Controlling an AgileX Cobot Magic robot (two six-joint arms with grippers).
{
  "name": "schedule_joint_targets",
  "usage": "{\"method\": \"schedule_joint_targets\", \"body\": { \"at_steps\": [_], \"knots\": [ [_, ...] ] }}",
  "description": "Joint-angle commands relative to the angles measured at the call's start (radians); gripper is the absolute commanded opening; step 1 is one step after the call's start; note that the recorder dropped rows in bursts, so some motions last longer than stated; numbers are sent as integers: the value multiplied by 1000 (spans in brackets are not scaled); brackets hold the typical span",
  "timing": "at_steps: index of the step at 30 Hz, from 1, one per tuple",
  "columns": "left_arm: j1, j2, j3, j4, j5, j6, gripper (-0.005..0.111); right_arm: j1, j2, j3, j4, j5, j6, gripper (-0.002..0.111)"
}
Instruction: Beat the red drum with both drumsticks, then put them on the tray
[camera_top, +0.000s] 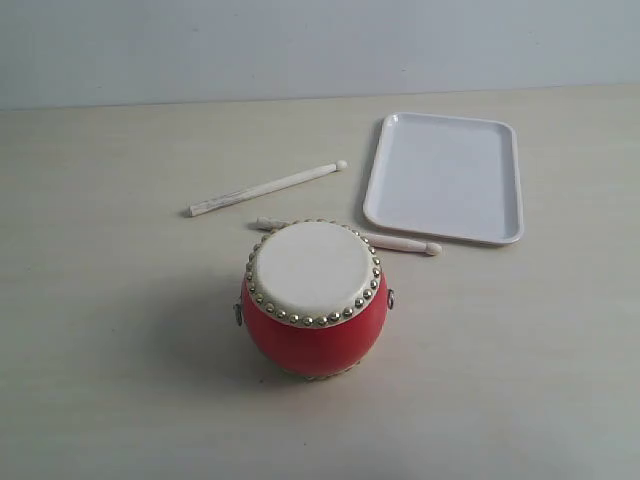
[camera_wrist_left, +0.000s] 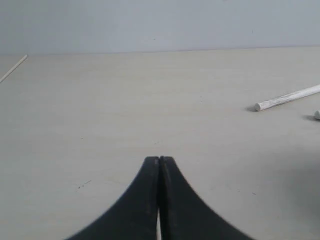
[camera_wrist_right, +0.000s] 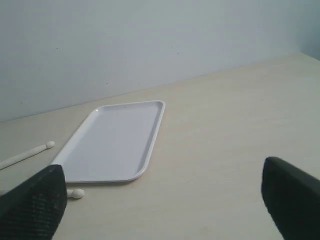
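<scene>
The red drum stands upright in the middle of the table in the exterior view, cream head up. One drumstick lies just behind it on the left; its butt end shows in the left wrist view. The second drumstick lies behind the drum, partly hidden by it, its tip near the tray's corner. The white tray lies empty at the back right. Neither arm shows in the exterior view. My left gripper is shut on nothing. My right gripper is open wide, short of the tray.
The pale table runs back to a grey wall. A thin pale line shows at the far left of the left wrist view.
</scene>
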Motion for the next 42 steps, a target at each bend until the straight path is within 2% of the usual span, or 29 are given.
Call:
{"method": "schedule_joint_targets", "body": {
  "at_steps": [1,30,34,37,42],
  "knots": [
    [3,-5,4,-3,-7,0,0,-7,-4,5,0,-1,-1,105],
    [3,-5,4,12,-11,0,0,-7,-4,5,0,-1,-1,105],
    [3,-5,4,61,-134,0,0,-7,-4,5,0,-1,-1,105],
    [1,-5,4,52,-234,-45,0,-7,-4,5,0,-1,-1,105],
    [1,-5,4,8,-274,-295,0,-7,-4,5,0,-1,-1,105]
  ]
}}
